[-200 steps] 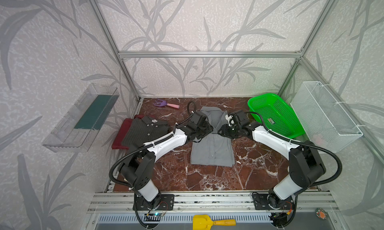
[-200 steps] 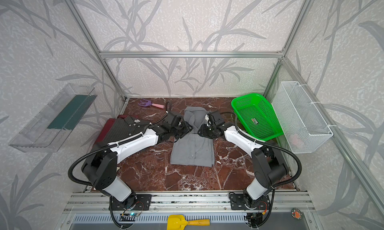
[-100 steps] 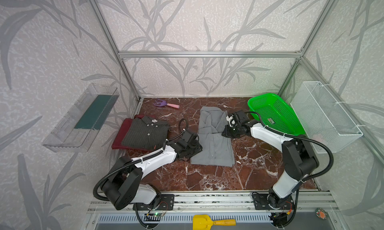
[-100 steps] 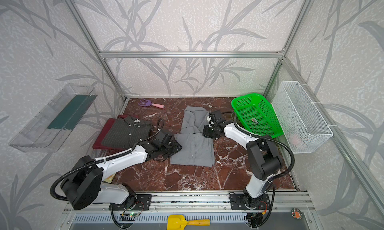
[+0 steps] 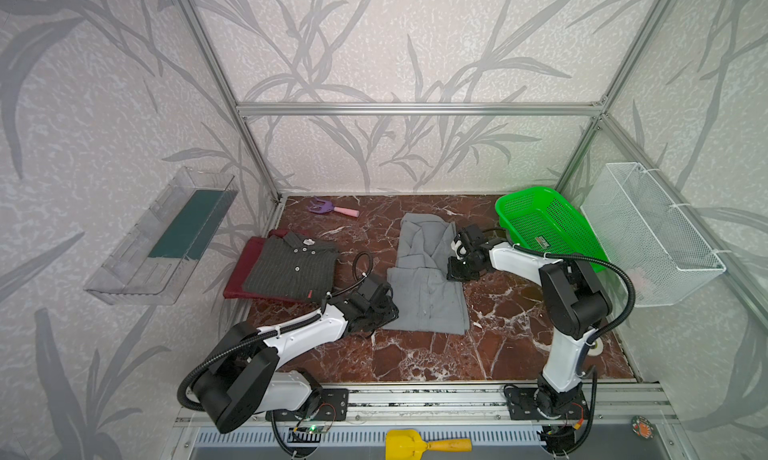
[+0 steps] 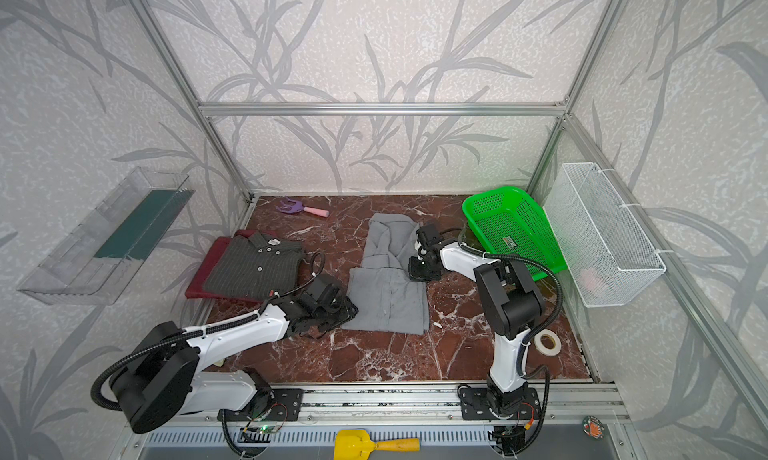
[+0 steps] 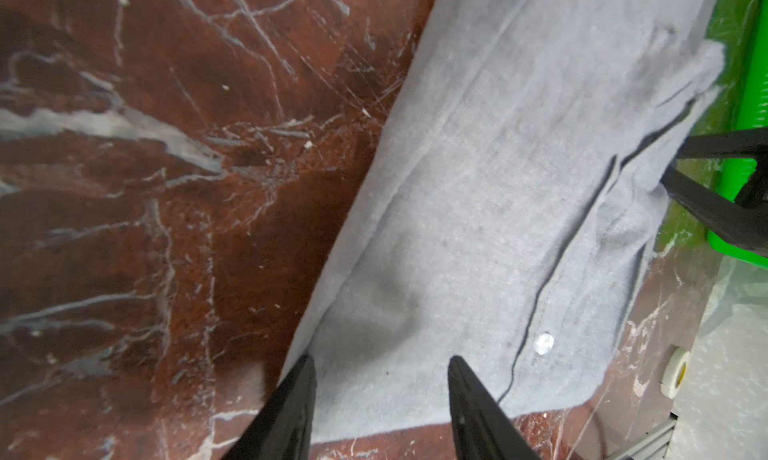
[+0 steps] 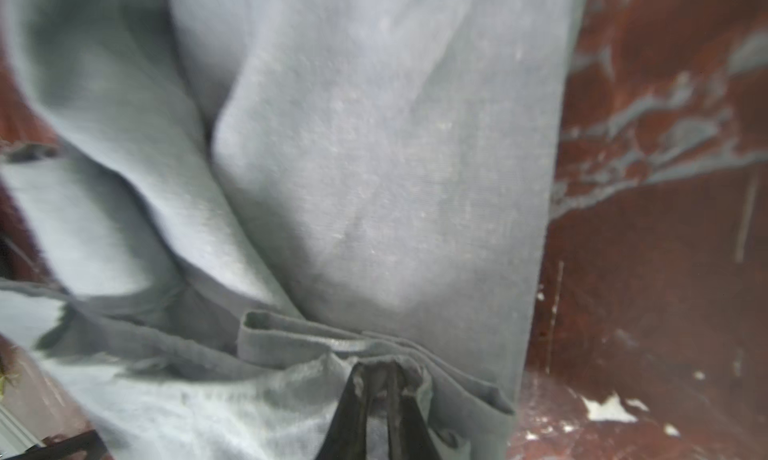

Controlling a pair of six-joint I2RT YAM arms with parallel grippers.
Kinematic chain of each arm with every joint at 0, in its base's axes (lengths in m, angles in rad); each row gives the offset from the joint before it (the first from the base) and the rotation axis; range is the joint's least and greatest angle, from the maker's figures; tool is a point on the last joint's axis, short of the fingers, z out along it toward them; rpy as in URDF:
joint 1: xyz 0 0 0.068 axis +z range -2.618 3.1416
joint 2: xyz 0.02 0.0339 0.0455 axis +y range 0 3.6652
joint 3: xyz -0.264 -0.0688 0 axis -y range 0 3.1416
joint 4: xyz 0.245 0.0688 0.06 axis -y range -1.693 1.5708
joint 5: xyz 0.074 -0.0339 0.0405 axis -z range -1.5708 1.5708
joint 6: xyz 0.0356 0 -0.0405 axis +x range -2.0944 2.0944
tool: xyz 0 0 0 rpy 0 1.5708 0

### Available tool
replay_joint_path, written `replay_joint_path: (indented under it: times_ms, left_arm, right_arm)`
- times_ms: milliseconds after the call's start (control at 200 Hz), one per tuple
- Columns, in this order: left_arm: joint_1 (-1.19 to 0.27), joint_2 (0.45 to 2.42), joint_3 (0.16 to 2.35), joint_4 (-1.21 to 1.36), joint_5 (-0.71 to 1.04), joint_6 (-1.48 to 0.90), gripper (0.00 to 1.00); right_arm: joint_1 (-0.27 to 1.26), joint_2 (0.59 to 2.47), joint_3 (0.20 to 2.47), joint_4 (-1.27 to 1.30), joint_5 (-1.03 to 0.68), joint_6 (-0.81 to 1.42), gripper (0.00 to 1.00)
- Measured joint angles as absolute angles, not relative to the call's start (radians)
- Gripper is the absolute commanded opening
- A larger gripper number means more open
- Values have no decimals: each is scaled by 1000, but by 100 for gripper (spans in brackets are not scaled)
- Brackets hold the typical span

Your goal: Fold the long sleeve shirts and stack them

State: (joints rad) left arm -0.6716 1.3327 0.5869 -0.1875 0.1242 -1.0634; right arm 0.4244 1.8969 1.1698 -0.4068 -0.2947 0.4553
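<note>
A red-brown marble surface [image 5: 436,354] veined with white lies inside an aluminium-framed cell whose walls carry a grey leaf pattern. The light grey shirt [image 5: 424,287] lies about the middle of the surface, collar toward the far edge and hem toward the near edge, folded into a long narrow shape with a crosswise crease near its middle in both top views. The right gripper [image 8: 380,372] is closed on a bunched fold of this shirt, on the side facing the surface's right edge and about halfway along, with the cloth pinched between its two black fingers [image 8: 353,408]. The left gripper [image 7: 380,364] has its jaws apart at the shirt's near left corner, one finger at the cloth's edge and the other over the fabric near a white button [image 7: 543,343]; whether the tips touch the cloth cannot be told. Toward the left edge the dark grey pinstriped shirt [image 5: 293,271] lies folded on top of the folded maroon shirt [image 5: 237,277], which shows along its left and near sides. A green mesh basket [image 5: 548,229] leans in the far right corner, and a white wire basket [image 5: 648,237] hangs on the right wall. A purple and pink toy rake [image 5: 332,207] lies near the far left corner, and a roll of white tape [image 6: 547,340] sits near the right edge. A clear plastic tray [image 5: 166,237] is fixed to the left wall, and a yellow scoop [image 5: 415,444] lies in front of the near edge.
</note>
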Motion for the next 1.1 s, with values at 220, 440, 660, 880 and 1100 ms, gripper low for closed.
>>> replay_joint_path:
  times_ms: [220, 440, 660, 880, 1100]
  left_arm:
    - [-624, 1427, 676, -202, 94, -995, 55]
    - [-542, 1563, 871, -246, 100, -899, 56]
    - [-505, 1676, 1075, -284, 154, -814, 56]
    - [-493, 1644, 1163, -334, 191, -745, 57]
    - [-488, 1374, 1047, -364, 185, -706, 59]
  right_arm:
    - [447, 1781, 1006, -341, -304, 469, 10]
    - [596, 1619, 817, -307, -297, 543, 10]
    - [925, 1480, 694, -272, -263, 755, 13]
    - [1085, 1418, 752, -276, -240, 866, 22]
    - [1060, 1306, 904, -379, -120, 768, 27]
